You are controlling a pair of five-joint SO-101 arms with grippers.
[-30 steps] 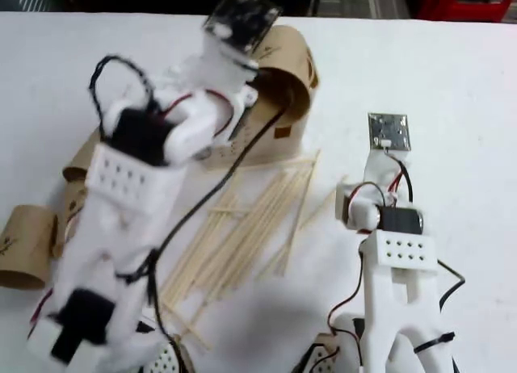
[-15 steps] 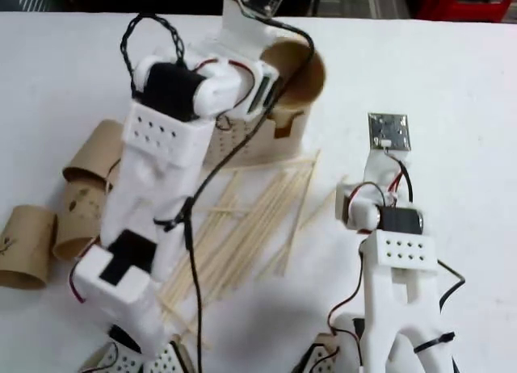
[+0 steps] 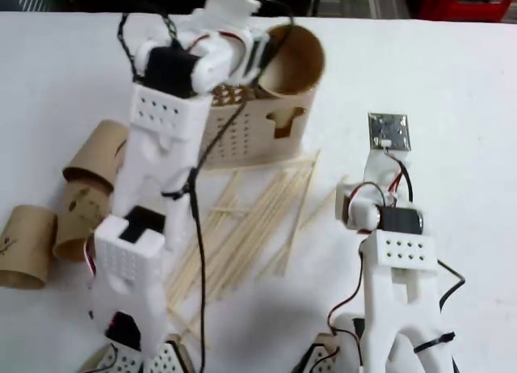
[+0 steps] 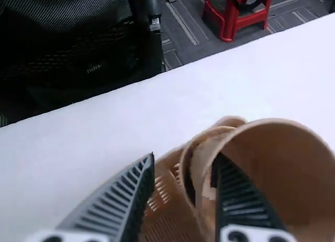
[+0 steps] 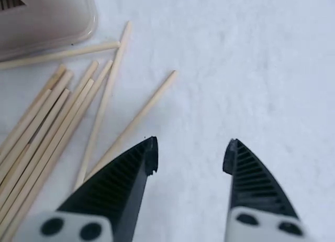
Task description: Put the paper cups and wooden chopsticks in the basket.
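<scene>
A beige perforated basket [image 3: 257,131] stands at the back of the table. A brown paper cup [image 3: 292,58] sits tilted in its far right corner. My left gripper [image 4: 183,161] is open around that cup's rim [image 4: 261,147], with one finger [image 4: 235,200] inside the cup and the other finger [image 4: 125,195] outside, apart from the wall. Three more paper cups [image 3: 95,151] [image 3: 79,213] [image 3: 24,245] lie on their sides at the left. Wooden chopsticks [image 3: 242,220] are scattered in front of the basket. My right gripper [image 5: 189,147] hangs open just above the table beside the chopsticks [image 5: 63,111].
The left arm [image 3: 157,147] reaches over the chopsticks and the lying cups. The right arm [image 3: 396,252] stands at the front right, with bare white table to its right. A chair and a red stool [image 4: 246,6] stand beyond the table's far edge.
The left arm has swung forward over the basket, and the cup has shifted slightly toward the basket's far right corner. The right arm has not moved.
</scene>
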